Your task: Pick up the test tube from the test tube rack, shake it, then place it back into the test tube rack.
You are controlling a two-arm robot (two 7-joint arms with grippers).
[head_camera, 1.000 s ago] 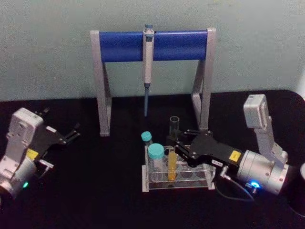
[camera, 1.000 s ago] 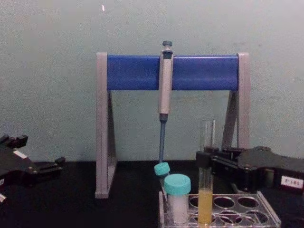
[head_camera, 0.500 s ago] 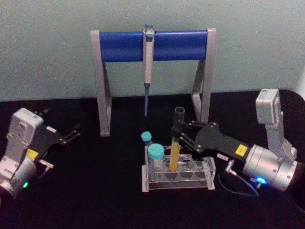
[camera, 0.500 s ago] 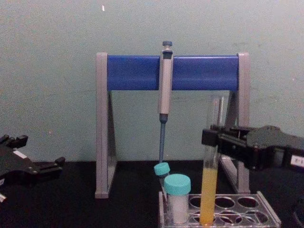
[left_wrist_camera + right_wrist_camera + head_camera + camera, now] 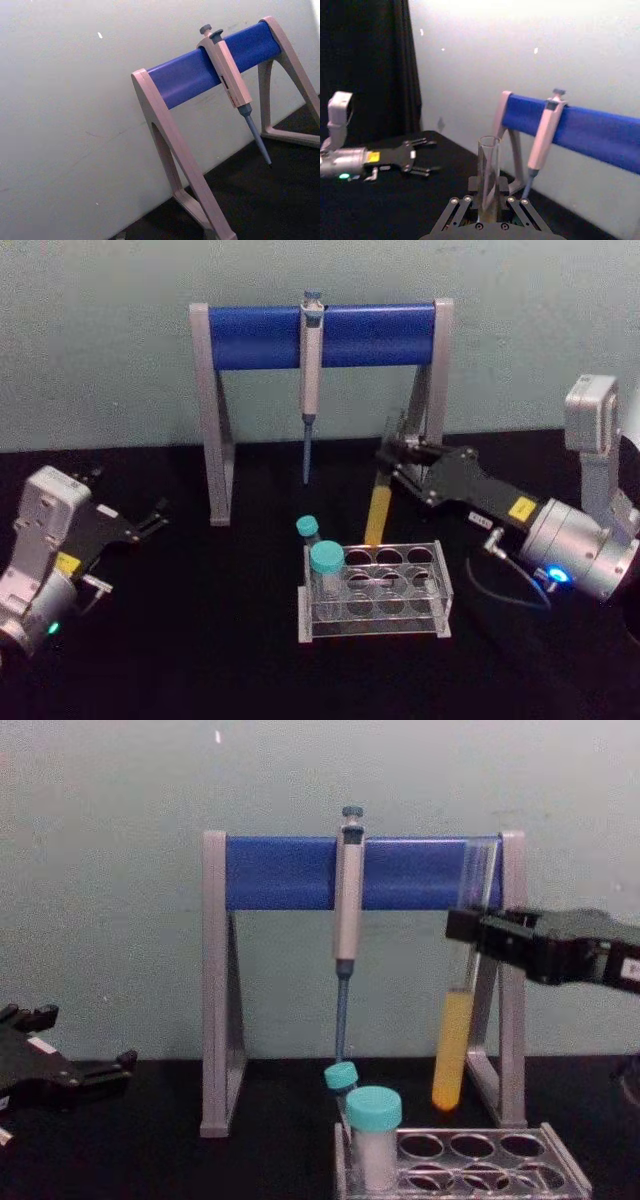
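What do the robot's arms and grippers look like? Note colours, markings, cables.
Both: silver-grey wrists, pale boxy housings, black linkage jaws, yellow label. The left gripper has a green light; the right gripper a blue one and a looping cable.

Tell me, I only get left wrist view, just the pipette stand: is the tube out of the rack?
Observer: Yes. In chest view the test tube hangs above the test tube rack, its bottom clear of the holes.
Operator: Who holds it?
Observer: The right gripper, shut on the clear upper part, above the yellow liquid.
Operator: Left arm?
Observer: The left gripper sits parked on the robot's left, open, apart from the rack.
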